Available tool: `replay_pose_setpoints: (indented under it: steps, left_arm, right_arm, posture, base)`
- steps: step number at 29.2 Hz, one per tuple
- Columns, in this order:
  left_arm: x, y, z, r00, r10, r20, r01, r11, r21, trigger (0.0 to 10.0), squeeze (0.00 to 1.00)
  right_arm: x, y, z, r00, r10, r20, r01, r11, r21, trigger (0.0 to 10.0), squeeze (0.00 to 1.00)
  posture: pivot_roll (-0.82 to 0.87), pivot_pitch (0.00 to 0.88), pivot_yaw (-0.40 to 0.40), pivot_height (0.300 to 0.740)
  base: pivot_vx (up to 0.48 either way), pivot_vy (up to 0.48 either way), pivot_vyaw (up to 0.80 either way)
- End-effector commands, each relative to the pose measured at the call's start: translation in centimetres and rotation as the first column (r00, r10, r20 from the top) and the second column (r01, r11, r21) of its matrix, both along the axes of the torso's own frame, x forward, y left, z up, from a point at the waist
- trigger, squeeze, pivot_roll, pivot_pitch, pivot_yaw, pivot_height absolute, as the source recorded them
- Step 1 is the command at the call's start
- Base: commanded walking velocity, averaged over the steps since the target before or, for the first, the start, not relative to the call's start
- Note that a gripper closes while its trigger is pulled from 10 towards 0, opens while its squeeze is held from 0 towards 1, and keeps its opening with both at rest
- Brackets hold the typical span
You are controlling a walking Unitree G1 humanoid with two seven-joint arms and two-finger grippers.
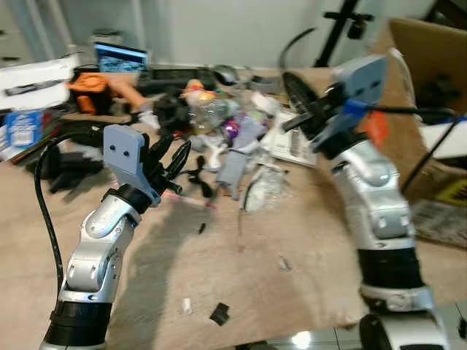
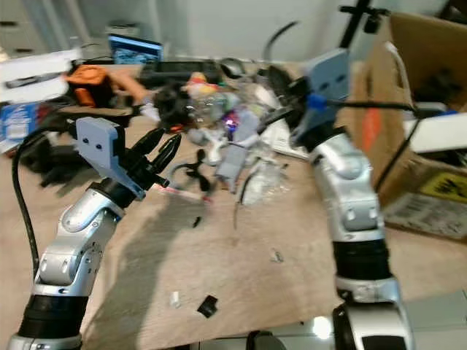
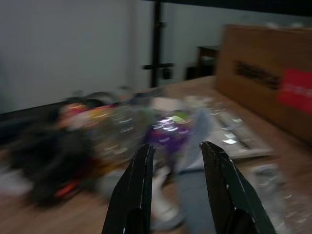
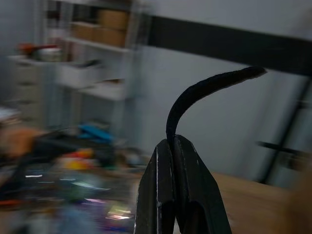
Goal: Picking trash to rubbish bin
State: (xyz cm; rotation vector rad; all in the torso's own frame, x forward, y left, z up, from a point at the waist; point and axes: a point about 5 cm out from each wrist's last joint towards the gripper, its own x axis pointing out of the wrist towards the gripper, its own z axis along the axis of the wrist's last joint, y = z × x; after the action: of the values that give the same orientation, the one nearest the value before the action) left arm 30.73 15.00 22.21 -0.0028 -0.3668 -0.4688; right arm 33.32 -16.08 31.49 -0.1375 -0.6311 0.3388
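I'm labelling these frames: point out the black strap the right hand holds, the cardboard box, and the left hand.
black strap (image 4: 204, 90), right wrist view, curved middle.
cardboard box (image 1: 430, 55), left eye view, inner wall.
left hand (image 3: 178, 192), left wrist view, between fingertips.

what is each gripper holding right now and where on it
The right gripper is shut on a black curved strip, pinched at its lower end, the rest arching up free. The left gripper is open and holds nothing, pointed at the trash pile.

Two silver, jointed arms with black collars near the base. Each wrist carries a grey-blue plate — the left one shows two small holes. The left gripper (image 1: 171, 157) and right gripper (image 1: 298, 98) have long black fingers — a black cable loops beside the left arm.
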Motion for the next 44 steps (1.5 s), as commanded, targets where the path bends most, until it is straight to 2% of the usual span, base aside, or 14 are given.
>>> replay_pose_setpoints:
  steps: [1, 3, 7, 15, 16, 17, 25, 26, 28, 34, 40, 42, 44]
  left_arm:
    - [-0.1, -0.6, -0.2, 1.0, -0.021, -0.003, 0.021, 1.0, -0.006, 10.0, 0.0]
    - [-0.1, -0.8, -0.2, 1.0, -0.026, -0.003, 0.026, 1.0, -0.008, 10.0, 0.0]
    - [-0.2, -1.2, -0.3, 0.999, -0.039, -0.005, 0.039, 0.999, -0.01, 10.0, 0.0]
    - [-0.1, -1.6, -0.2, 0.999, -0.045, -0.005, 0.045, 0.999, -0.012, 10.0, 0.0]
    - [-0.1, -1.8, -0.2, 0.999, -0.047, -0.007, 0.047, 0.999, -0.015, 10.0, 0.0]
    - [-0.2, -1.9, -0.2, 0.999, -0.051, -0.009, 0.051, 0.999, -0.019, 10.0, 0.0]
    - [-0.2, -2.4, -0.4, 0.999, -0.053, -0.012, 0.053, 0.998, -0.017, 10.0, 0.0]
    - [-0.1, -2.3, -0.4, 0.999, -0.047, -0.013, 0.047, 0.999, -0.012, 10.0, 0.0]
    - [0.2, -2.1, -0.4, 0.999, -0.027, -0.019, 0.027, 1.0, -0.001, 10.0, 0.0]
    - [0.5, -1.5, -0.2, 1.0, 0.015, -0.023, -0.015, 1.0, -0.007, 10.0, 0.0]
    - [1.3, -0.3, 0.4, 0.991, 0.131, 0.012, -0.132, 0.991, 0.009, 10.0, 0.0]
    - [1.8, 0.6, 0.8, 0.98, 0.195, 0.027, -0.196, 0.981, 0.013, 10.0, 0.0]
    - [1.9, 1.0, 1.1, 0.977, 0.211, 0.03, -0.211, 0.977, 0.007, 10.0, 0.0]
  right_arm:
    - [0.1, -0.5, 0.0, 1.0, -0.025, 0.008, 0.024, 1.0, 0.008, 0.0, 0.0]
    - [0.3, -1.1, 0.0, 0.999, -0.048, 0.009, 0.048, 0.999, 0.024, 0.0, 0.0]
    - [0.4, -1.6, 0.1, 0.998, -0.067, 0.015, 0.067, 0.997, 0.027, 0.0, 0.0]
    - [0.8, -2.5, 0.5, 0.995, -0.092, 0.036, 0.091, 0.996, 0.025, 0.0, 0.0]
    - [0.9, -2.7, 0.6, 0.994, -0.102, 0.044, 0.101, 0.995, 0.021, 0.4, 0.0]
    - [1.0, -2.9, 0.7, 0.994, -0.104, 0.044, 0.103, 0.994, 0.019, 10.0, 0.0]
    - [1.6, -3.4, 0.5, 0.988, -0.155, 0.028, 0.156, 0.987, -0.03, 10.0, 0.0]
    - [1.7, -3.5, 0.4, 0.988, -0.155, 0.026, 0.156, 0.988, -0.02, 10.0, 0.0]
    - [1.9, -3.8, 0.6, 0.989, -0.145, 0.03, 0.145, 0.989, 0.008, 10.0, 0.0]
    - [2.5, -4.0, 1.3, 0.996, -0.086, 0.019, 0.085, 0.995, 0.051, 10.0, 0.0]
    - [3.8, -5.1, 2.8, 0.999, -0.032, 0.017, 0.03, 0.99, 0.137, 10.0, 0.0]
    - [4.6, -5.9, 2.9, 1.0, -0.017, -0.014, 0.018, 0.992, 0.129, 10.0, 0.0]
    - [4.8, -6.2, 2.8, 0.999, -0.012, -0.032, 0.015, 0.993, 0.116, 10.0, 0.0]
  posture:
    - [0.03, 0.184, -0.038, 0.74]
    - [0.03, 0.216, -0.039, 0.74]
    - [0.04, 0.192, -0.037, 0.74]
    - [0.04, 0.209, -0.035, 0.74]
    - [0.04, 0.209, -0.035, 0.74]
    - [0.03, 0.206, -0.032, 0.74]
    - [0.03, 0.211, -0.034, 0.74]
    - [0.03, 0.189, -0.032, 0.74]
    - [0.03, 0.217, -0.033, 0.74]
    - [0.03, 0.205, -0.029, 0.74]
    - [0.04, 0.184, -0.016, 0.74]
    - [0.06, 0.211, -0.012, 0.74]
    - [0.07, 0.206, -0.008, 0.74]
  base:
    - [0.0, 0.0, -0.8]
    - [0.0, 0.0, -0.8]
    - [0.0, 0.0, -0.8]
    - [0.0, 0.0, -0.8]
    - [0.0, 0.0, -0.8]
    - [0.0, 0.0, -0.8]
    - [0.0, 0.0, -0.2]
    - [0.0, 0.0, 0.0]
    - [0.0, 0.0, 0.0]
    - [0.0, 0.0, 0.0]
    - [0.0, 0.0, 0.0]
    - [0.0, 0.0, 0.0]
    - [0.0, 0.0, 0.0]
